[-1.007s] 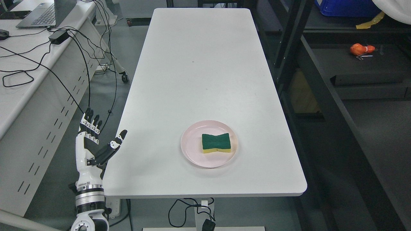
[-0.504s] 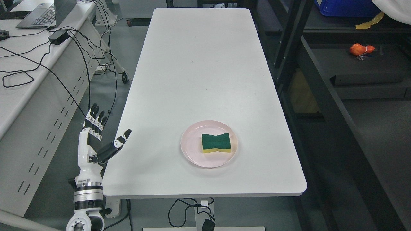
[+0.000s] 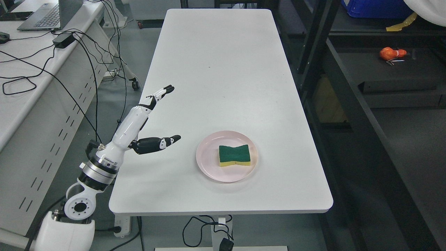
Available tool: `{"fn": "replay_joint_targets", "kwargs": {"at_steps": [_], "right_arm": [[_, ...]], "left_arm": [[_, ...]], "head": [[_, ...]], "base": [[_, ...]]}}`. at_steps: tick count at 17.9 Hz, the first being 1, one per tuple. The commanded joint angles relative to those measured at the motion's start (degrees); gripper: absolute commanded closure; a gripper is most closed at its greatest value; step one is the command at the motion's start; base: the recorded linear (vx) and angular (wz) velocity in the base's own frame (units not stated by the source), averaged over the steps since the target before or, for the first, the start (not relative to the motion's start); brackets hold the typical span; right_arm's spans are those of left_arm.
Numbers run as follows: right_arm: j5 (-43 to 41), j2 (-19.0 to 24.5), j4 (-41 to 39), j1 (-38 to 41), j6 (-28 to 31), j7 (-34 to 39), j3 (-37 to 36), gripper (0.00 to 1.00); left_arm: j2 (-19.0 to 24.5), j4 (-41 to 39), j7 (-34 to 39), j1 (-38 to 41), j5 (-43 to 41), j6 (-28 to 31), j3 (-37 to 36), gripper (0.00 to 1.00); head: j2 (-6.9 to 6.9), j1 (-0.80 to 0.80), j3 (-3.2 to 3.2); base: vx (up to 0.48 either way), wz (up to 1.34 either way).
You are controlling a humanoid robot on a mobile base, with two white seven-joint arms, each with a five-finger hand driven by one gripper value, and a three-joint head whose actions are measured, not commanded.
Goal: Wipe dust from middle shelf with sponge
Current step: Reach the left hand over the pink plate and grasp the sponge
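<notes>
Left hand (image 3: 146, 120) is up over the left edge of the white table (image 3: 216, 69), arm coming in from the lower left. Fingers (image 3: 158, 94) spread and extended, thumb (image 3: 156, 143) splayed toward the plate, holding nothing. Hand is well apart from the sponge.

Sponge (image 3: 235, 155): green top, yellow base, lying flat in the middle of the pink plate (image 3: 209, 164). Plate sits near the table's front edge, slightly right of centre.

Dark shelving (image 3: 348, 104) stands just beside the table's right edge; an orange item (image 3: 392, 53) lies on one shelf. Second desk at left carries a laptop (image 3: 48, 15) and loose cables (image 3: 41, 66).
</notes>
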Motion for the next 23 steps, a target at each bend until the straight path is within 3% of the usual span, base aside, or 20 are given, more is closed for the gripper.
{"fn": "replay_joint_targets", "kwargs": {"at_steps": [1, 5, 9, 12, 23], "right_arm": [[0.0, -1.0, -1.0, 0.0, -0.02, 0.04, -0.01, 0.0], [0.0, -1.0, -1.0, 0.0, -0.02, 0.04, -0.01, 0.0], [0.0, -1.0, -1.0, 0.0, -0.02, 0.04, -0.01, 0.0], [0.0, -1.0, -1.0, 0.0, -0.02, 0.04, -0.01, 0.0], [0.0, -1.0, -1.0, 0.0, -0.02, 0.04, -0.01, 0.0]], "left_arm": [[6.86, 11.95, -1.51, -11.25, -22.72, -3.05, -9.8, 0.05], [7.4, 14.67, -1.51, -15.11, -30.82, -2.97, -18.86, 0.06], [1.6, 18.02, -1.51, -18.55, -34.69, -2.96, -26.6, 0.06], [-0.34, 17.93, -1.51, -18.46, -35.22, -2.96, -30.73, 0.07], [-4.04, 19.07, -1.6, -18.2, -40.06, -2.79, -32.59, 0.08]], "head": [[0.0, 0.0, 0.0], [0.0, 0.0, 0.0], [0.0, 0.0, 0.0], [0.0, 0.0, 0.0], [0.0, 0.0, 0.0]], "base": [[0.0, 0.0], [0.0, 0.0], [0.0, 0.0], [0.0, 0.0], [0.0, 0.0]]}}
